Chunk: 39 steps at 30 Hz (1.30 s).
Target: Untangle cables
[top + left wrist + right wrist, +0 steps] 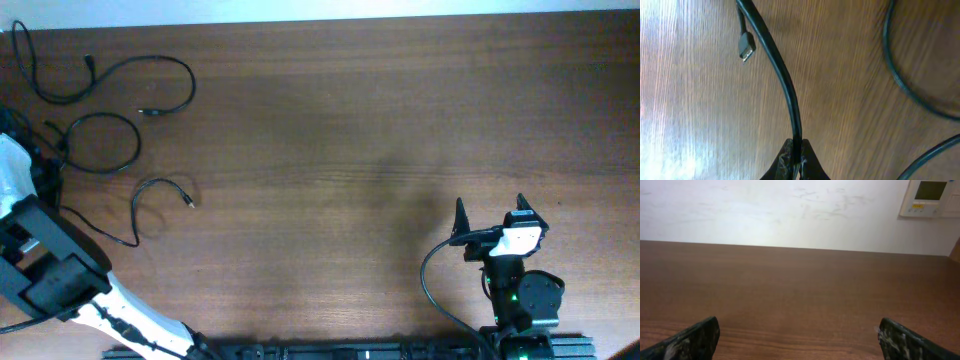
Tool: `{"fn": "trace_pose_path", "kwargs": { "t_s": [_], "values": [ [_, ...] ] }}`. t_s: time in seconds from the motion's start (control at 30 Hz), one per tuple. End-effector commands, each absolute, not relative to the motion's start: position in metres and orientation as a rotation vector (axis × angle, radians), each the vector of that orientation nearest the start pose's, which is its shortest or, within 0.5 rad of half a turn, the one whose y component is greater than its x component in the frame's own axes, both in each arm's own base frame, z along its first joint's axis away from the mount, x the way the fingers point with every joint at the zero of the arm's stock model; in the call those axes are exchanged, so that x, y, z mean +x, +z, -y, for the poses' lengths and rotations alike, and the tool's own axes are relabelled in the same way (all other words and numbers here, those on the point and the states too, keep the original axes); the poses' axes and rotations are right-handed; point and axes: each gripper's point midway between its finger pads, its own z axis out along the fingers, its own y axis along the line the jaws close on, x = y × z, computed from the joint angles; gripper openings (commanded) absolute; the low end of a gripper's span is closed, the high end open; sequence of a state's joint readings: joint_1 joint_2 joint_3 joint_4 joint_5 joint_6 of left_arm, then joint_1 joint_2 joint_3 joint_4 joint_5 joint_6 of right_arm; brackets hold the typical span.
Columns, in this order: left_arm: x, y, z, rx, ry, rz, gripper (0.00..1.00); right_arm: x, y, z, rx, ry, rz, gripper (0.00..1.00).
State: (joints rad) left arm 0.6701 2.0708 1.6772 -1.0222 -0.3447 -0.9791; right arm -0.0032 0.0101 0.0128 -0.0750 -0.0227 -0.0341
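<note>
Overhead, cables [137, 143] lying looped at table [350, 130] top-left, right gripper [490, 212] sitting bottom-right, well apart, left wrist, left gripper [796, 155] pinching one cable [785, 85], plug [746, 49] lying just beside, more cables curving at right, right wrist, fingers [695, 339] standing wide apart above table.

No text I can read anywhere. Right wrist view: wall panel [931, 197], greenish display with a yellow strip under it, characters too small to make out. Left wrist view: cable [785, 85] and plug [746, 48] close to my lens, no print legible. Overhead view: no lettering legible.
</note>
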Motion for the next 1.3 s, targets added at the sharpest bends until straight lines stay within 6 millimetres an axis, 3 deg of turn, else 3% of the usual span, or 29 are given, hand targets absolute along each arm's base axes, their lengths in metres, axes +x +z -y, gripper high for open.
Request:
{"fn": "trace_pose_path", "kwargs": {
  "t_s": [0.0, 0.1, 0.2, 0.3, 0.5, 0.6, 0.7, 0.77, 0.8, 0.83, 0.87, 0.97, 1.03, 1.1, 1.27],
  "values": [
    [0.296, 0.072, -0.324, -2.139, 0.558, -1.929, 0.01, 0.246, 0.156, -0.001, -0.038, -0.019, -1.647, 0.98],
    [0.294, 0.064, -0.328, -2.138, 0.604, -1.932, 0.12, 0.246, 0.156, -0.001, -0.038, -0.019, -1.647, 0.98],
    [0.292, 0.049, -0.329, -2.089, 0.635, -2.041, 0.18, 0.246, 0.156, -0.001, -0.038, -0.019, -1.647, 0.99],
    [0.292, 0.047, -0.329, -2.086, 0.638, -2.05, 0.39, 0.246, 0.156, -0.001, -0.038, -0.019, -1.647, 0.98],
    [0.294, 0.047, -0.329, -1.954, 0.641, -2.207, 0.34, 0.246, 0.156, -0.001, -0.038, -0.019, -1.647, 0.98],
    [0.324, 0.036, -0.302, -1.683, 0.305, -2.5, 0.38, 0.246, 0.156, -0.001, -0.038, -0.019, -1.647, 0.98],
    [0.355, 0.034, -0.274, -1.537, -0.043, -2.554, 0.43, 0.246, 0.156, -0.001, -0.038, -0.019, -1.647, 0.98],
    [0.367, 0.036, -0.265, -1.412, -0.157, -2.584, 0.48, 0.246, 0.156, -0.001, -0.039, -0.019, -1.647, 0.98],
    [0.369, 0.038, -0.264, -1.364, -0.163, -2.6, 0.5, 0.246, 0.156, -0.001, -0.039, -0.019, -1.647, 0.98],
    [0.369, 0.043, -0.265, -1.319, -0.148, -2.614, 0.6, 0.246, 0.156, -0.001, -0.038, -0.019, -1.647, 0.98],
    [0.368, 0.049, -0.268, -1.318, -0.127, -2.604, 0.63, 0.246, 0.156, -0.001, -0.038, -0.019, -1.647, 0.98],
    [0.369, 0.075, -0.274, -1.294, -0.105, -2.544, 0.63, 0.246, 0.156, -0.001, -0.038, -0.019, -1.647, 0.98],
    [0.369, 0.111, -0.273, -1.296, -0.101, -2.464, 0.63, 0.246, 0.156, -0.001, -0.039, -0.019, -1.647, 0.98],
    [0.359, 0.137, -0.262, -1.45, -0.149, -2.364, 0.64, 0.246, 0.156, -0.001, -0.038, -0.019, -1.647, 0.98],
    [0.354, 0.137, -0.223, -1.478, -0.321, -2.437, 0.71, 0.246, 0.156, -0.001, -0.038, -0.019, -1.647, 0.98]
  ]
}}
